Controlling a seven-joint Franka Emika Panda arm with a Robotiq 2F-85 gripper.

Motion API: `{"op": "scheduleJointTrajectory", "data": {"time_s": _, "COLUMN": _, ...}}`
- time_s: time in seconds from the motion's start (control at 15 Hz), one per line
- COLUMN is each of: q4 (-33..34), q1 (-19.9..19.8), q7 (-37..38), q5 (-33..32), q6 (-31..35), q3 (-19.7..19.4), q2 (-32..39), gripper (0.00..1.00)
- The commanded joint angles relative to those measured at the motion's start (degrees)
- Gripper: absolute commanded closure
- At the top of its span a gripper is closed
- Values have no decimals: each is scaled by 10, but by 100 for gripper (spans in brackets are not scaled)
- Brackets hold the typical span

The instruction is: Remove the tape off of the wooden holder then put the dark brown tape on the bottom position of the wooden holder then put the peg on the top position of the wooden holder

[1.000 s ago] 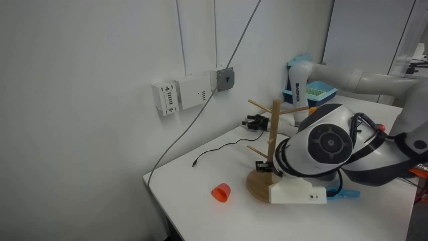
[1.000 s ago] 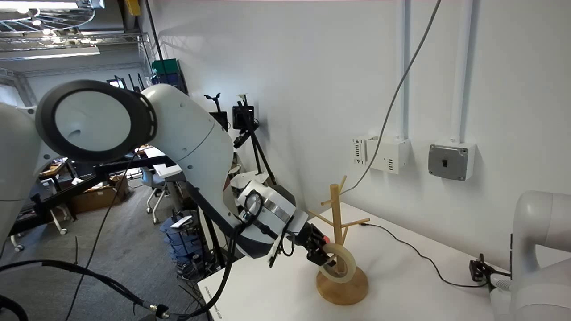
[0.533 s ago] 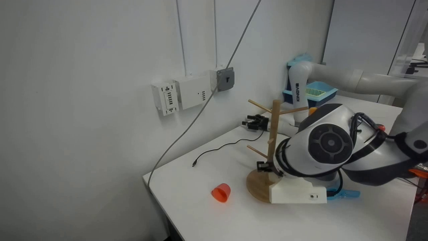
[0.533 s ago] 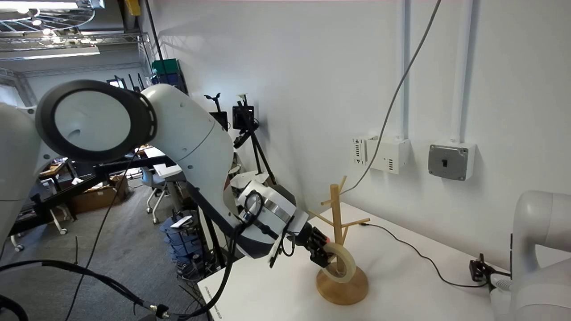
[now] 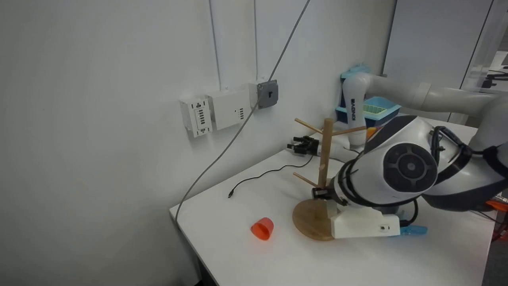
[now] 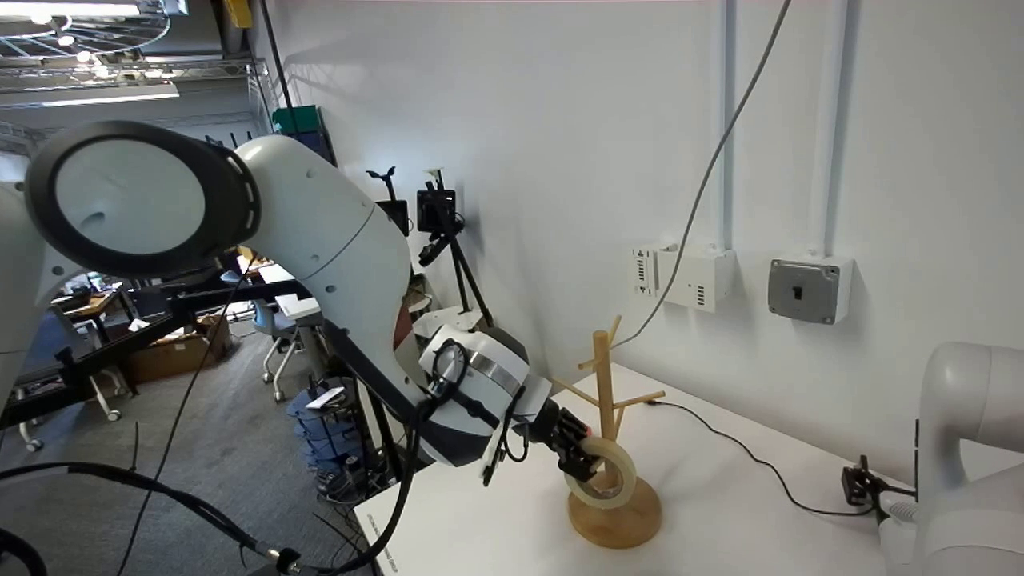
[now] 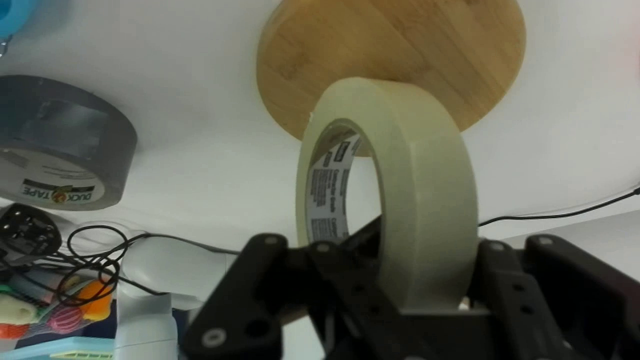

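Observation:
My gripper (image 7: 425,250) is shut on the tape (image 7: 435,200), a cream-beige ring, with one finger through its hole and one outside. In an exterior view the tape (image 6: 628,474) hangs tilted beside the post of the wooden holder (image 6: 602,384), above the disc base. Whether a lower arm still passes through the ring I cannot tell. In the wrist view the base (image 7: 400,45) lies beyond the ring, and the post is mostly hidden. The dark brown tape (image 7: 65,120) lies on the table at left. The peg (image 5: 414,230), light blue, is partly behind my arm.
An orange cup (image 5: 262,229) lies on its side near the holder. A second robot arm (image 5: 357,103) reaches along the wall, its black gripper (image 5: 303,145) resting on the table by a thin cable (image 5: 274,171). A blue tray (image 5: 377,111) stands behind.
The fingers have closed on the tape. My arm has then drawn back slightly from the post and a little upward, and the ring has shifted with it.

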Motion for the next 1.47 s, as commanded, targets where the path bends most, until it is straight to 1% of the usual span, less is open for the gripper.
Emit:
{"op": "scheduleJointTrajectory", "data": {"time_s": 0.0, "q4": -55, "q1": 3, "q7": 36, "q5": -40, "q6": 6, "q3": -11, "q2": -55, "gripper": 98}}
{"op": "scheduleJointTrajectory", "data": {"time_s": 0.73, "q4": -159, "q1": 0, "q7": 84, "q5": -87, "q6": 4, "q3": -10, "q2": -147, "gripper": 98}}
{"op": "scheduleJointTrajectory", "data": {"time_s": 1.2, "q4": -194, "q1": 1, "q7": 131, "q5": -98, "q6": -3, "q3": -9, "q2": -197, "gripper": 98}}
{"op": "scheduleJointTrajectory", "data": {"time_s": 1.4, "q4": -204, "q1": 1, "q7": 154, "q5": -113, "q6": -3, "q3": -8, "q2": -214, "gripper": 98}}
